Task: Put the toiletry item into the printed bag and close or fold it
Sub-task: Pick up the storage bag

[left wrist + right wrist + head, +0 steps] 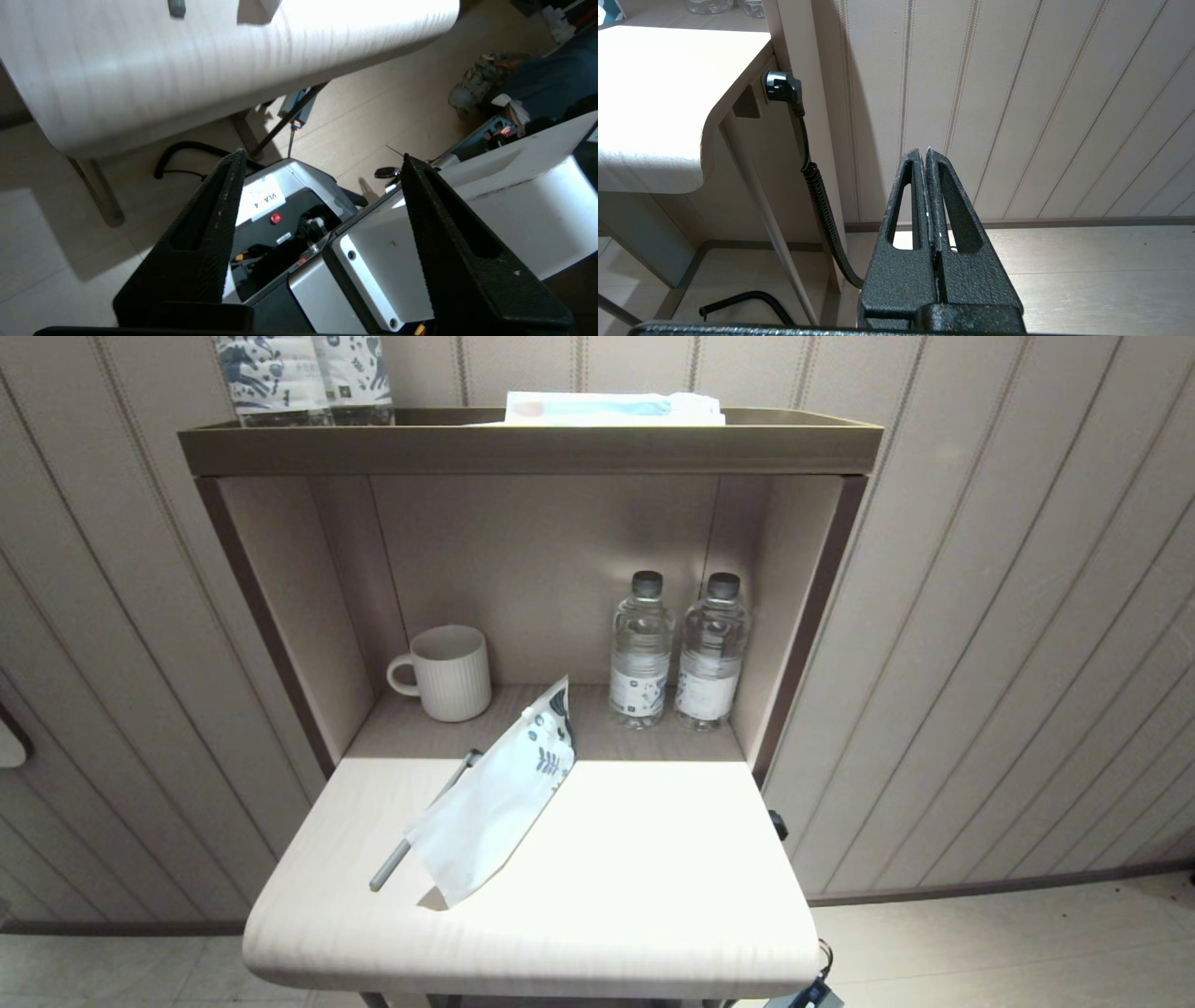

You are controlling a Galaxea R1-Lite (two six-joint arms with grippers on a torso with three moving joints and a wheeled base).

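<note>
The printed bag [499, 793] lies on the pale table [653, 868], a white pouch with dark leaf prints at its far end, one side lifted. The grey toothbrush [420, 826] lies along the bag's left edge, outside it, its far end by the shelf's front edge. Neither gripper shows in the head view. My left gripper [322, 161] hangs below the table's front edge, open and empty, over the robot's base. My right gripper [925, 151] is low to the right of the table, shut on nothing, facing the panelled wall.
A white ribbed mug [446, 672] and two water bottles [640, 653] [711, 653] stand in the shelf recess behind the bag. Navy-printed packs [303, 378] and a flat packet [611, 408] sit on the top shelf. A coiled black cable [822, 200] hangs by the table's right side.
</note>
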